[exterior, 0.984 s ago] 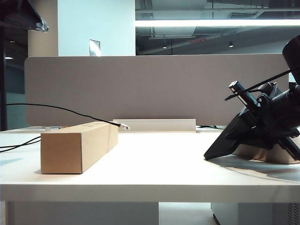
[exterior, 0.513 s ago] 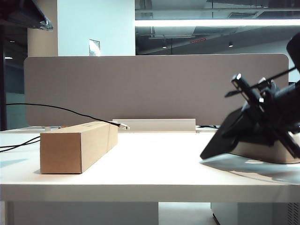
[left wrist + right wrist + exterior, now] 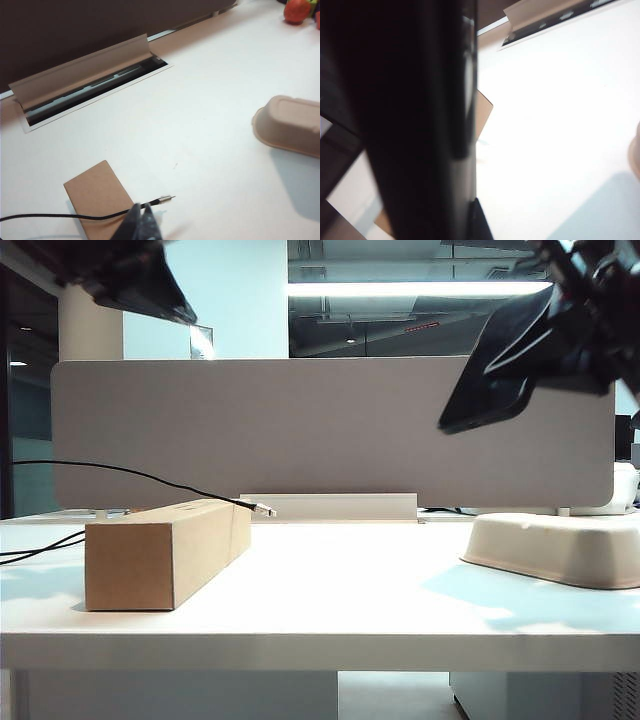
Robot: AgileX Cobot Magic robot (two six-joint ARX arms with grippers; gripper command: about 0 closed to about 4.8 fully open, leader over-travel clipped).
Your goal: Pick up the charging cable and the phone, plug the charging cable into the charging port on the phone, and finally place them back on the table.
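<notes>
Now airborne: phone (image 3: 505, 365), clamped in the right tool (image 3: 590, 325), risen from the tray (image 3: 560, 545) at 4 o'clock to 1 o'clock above the divider; tray left bare. Left tool (image 3: 142, 225), fingers closed and empty, come in at 11 o'clock, above the box (image 3: 165, 550). Cable (image 3: 150, 480) unclaimed, draped over the box, plug tip (image 3: 265, 509) jutting off its far end above the surface (image 3: 330, 590). Pending: cable pickup, then mating.

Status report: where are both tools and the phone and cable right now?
Right tool shut on phone, high above tray. Left tool shut, empty, above cable draped over box. Nothing blocking.
</notes>
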